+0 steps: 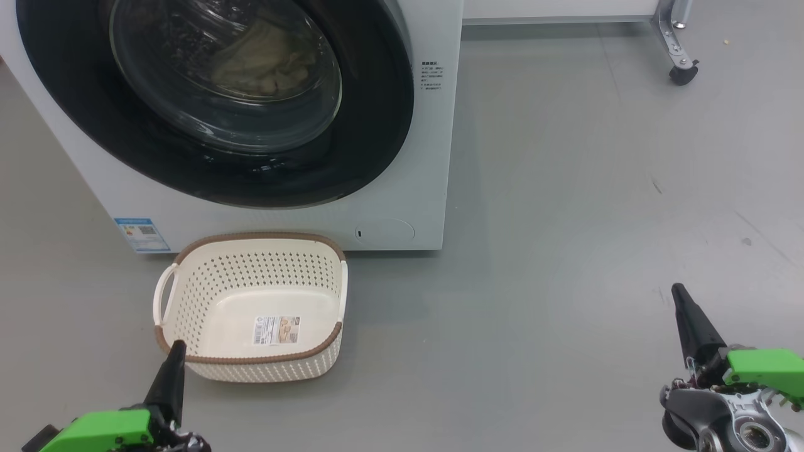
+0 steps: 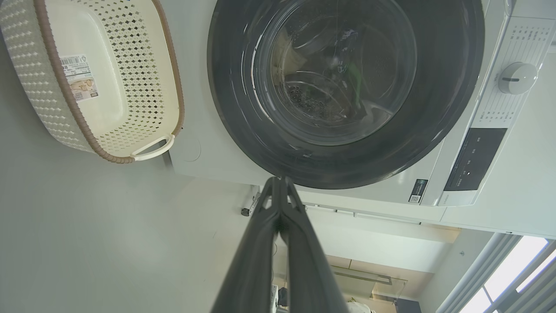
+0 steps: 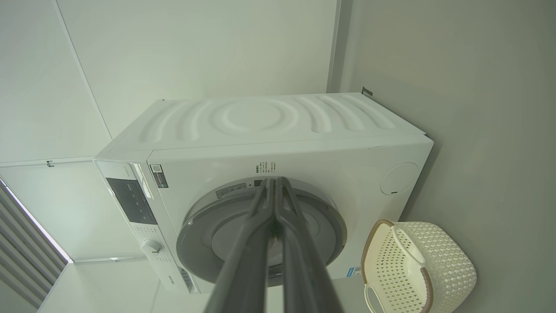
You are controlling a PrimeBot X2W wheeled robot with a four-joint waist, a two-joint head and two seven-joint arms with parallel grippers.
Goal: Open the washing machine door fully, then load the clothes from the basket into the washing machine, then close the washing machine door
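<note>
The white washing machine (image 1: 408, 188) stands at upper left, its round black-rimmed door (image 1: 377, 125) flat against the front. Through the glass I make out cream clothes (image 1: 264, 66) inside the drum. The cream basket (image 1: 188, 295) with a brown rim sits on the floor in front of it, holding nothing but a label sticker. My left gripper (image 1: 177, 346) is shut at the lower left, its tip just before the basket's near rim. My right gripper (image 1: 677, 290) is shut at the lower right, far from the machine. The wrist views show the door (image 2: 434, 130) (image 3: 204, 226), the basket (image 2: 43, 100) (image 3: 447, 261) and both shut fingertips.
Grey floor (image 1: 565, 220) spreads wide to the right of the washing machine. A metal leg with a black castor (image 1: 681, 69) stands at the top right. The control panel with a white dial (image 2: 517, 78) runs along the machine's top edge.
</note>
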